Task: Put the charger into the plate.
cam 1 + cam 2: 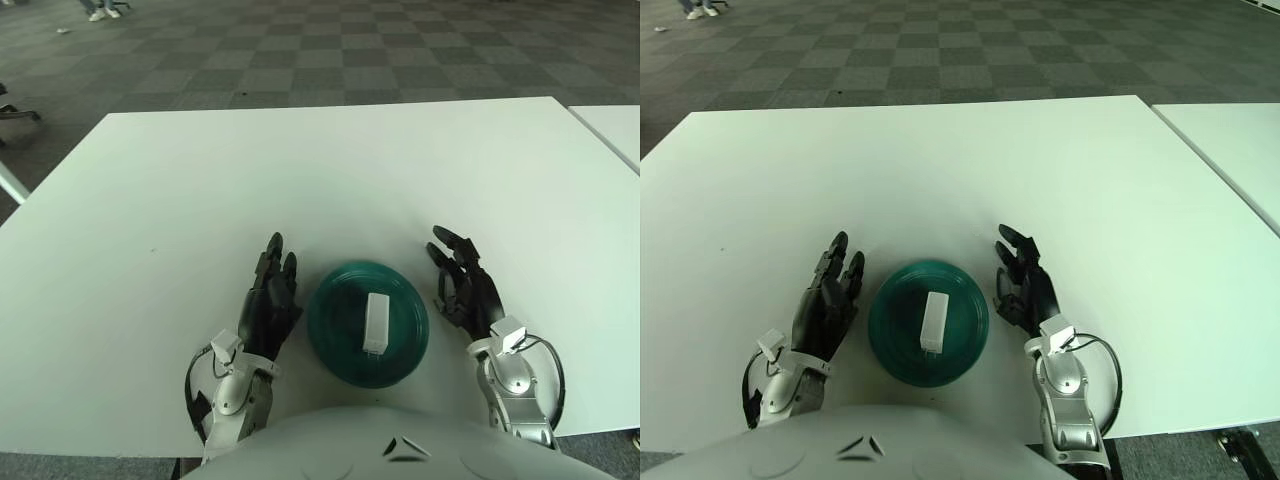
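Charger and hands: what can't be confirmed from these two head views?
- charger in the green plate: its plug end is too small to read.
- left hand, right hand: table contact unclear; forearms cut off by the robot's torso at the bottom edge.

Bright even light, soft shadows under plate (340,355), slight glare on table (300,170), far floor blurry.

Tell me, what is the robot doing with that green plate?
Nothing is being held right now. The white charger already lies inside the green plate on the white table. The left hand is just left of the plate and the right hand just right of it, both with fingers open.
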Available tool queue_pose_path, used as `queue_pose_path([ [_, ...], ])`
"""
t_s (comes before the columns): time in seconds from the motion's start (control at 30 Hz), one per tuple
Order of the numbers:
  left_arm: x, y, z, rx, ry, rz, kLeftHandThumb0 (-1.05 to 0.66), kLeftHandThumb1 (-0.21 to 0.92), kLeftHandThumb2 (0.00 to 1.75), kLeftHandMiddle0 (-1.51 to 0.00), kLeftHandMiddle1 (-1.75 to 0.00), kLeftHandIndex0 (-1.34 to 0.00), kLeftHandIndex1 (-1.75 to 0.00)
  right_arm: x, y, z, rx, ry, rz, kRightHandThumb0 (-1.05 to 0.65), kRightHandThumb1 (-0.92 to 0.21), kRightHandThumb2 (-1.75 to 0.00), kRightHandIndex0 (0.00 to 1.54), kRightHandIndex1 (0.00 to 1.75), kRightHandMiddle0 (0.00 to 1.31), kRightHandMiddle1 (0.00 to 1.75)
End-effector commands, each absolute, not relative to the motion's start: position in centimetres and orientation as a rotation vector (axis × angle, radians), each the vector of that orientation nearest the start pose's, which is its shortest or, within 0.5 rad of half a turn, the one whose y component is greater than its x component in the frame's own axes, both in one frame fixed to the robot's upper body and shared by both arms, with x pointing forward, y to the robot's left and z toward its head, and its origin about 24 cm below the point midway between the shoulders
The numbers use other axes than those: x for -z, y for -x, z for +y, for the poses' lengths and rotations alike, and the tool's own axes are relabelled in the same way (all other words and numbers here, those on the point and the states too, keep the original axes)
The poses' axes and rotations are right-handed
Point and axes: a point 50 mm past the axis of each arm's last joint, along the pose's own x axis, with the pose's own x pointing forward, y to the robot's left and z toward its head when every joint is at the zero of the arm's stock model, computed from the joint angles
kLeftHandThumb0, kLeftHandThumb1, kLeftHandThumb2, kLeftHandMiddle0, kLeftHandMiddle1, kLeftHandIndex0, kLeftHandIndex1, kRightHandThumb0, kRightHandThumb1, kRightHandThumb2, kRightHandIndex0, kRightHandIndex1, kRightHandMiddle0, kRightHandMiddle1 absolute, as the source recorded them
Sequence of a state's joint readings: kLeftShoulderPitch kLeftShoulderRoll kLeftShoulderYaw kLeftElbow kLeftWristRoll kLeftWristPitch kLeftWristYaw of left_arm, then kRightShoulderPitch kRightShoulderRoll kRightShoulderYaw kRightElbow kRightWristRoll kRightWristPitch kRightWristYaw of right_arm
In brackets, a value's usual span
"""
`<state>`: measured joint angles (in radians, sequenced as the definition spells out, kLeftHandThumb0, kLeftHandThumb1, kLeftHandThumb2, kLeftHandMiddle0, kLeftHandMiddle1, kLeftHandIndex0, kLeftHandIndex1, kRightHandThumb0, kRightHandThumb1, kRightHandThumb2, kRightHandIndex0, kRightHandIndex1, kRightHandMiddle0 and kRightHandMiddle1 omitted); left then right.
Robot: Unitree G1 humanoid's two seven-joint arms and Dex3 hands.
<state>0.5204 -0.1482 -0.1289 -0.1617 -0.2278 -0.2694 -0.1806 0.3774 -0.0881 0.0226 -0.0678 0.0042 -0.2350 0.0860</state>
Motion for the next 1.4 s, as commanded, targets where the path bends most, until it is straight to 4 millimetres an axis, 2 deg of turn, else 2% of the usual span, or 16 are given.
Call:
queue_pose_path([
  [0.0, 0.4, -14.3, 12.3, -0.017, 0.397, 0.074, -1.05, 0.92, 1.09, -0.05, 0.00, 0.00, -0.28, 2.4, -15.3, -18.0, -0.018, 0.078, 0.255, -0.76, -0.92, -0.82, 0.34, 0.03, 0.00, 0.61],
  [0.37, 1.7, -13.9, 12.1, -0.024, 0.372, 0.084, -1.05, 0.92, 1.14, -0.03, 0.00, 0.00, -0.25, 2.4, -15.5, -18.3, -0.021, 0.080, 0.259, -0.76, -0.92, -0.82, 0.32, 0.02, 0.00, 0.58],
  [0.77, 2.1, -13.7, 12.1, -0.044, 0.295, 0.074, -1.05, 0.92, 1.12, -0.01, 0.00, 0.00, -0.19, 2.2, -15.5, -18.6, -0.022, 0.091, 0.262, -0.77, -0.92, -0.82, 0.32, 0.02, 0.00, 0.57],
  [1.37, 2.6, -12.9, 12.5, -0.056, 0.182, 0.087, -1.05, 0.92, 1.12, 0.00, 0.00, 0.00, -0.13, 2.1, -15.2, -18.5, -0.019, 0.074, 0.254, -0.76, -0.92, -0.80, 0.38, 0.04, 0.00, 0.69],
])
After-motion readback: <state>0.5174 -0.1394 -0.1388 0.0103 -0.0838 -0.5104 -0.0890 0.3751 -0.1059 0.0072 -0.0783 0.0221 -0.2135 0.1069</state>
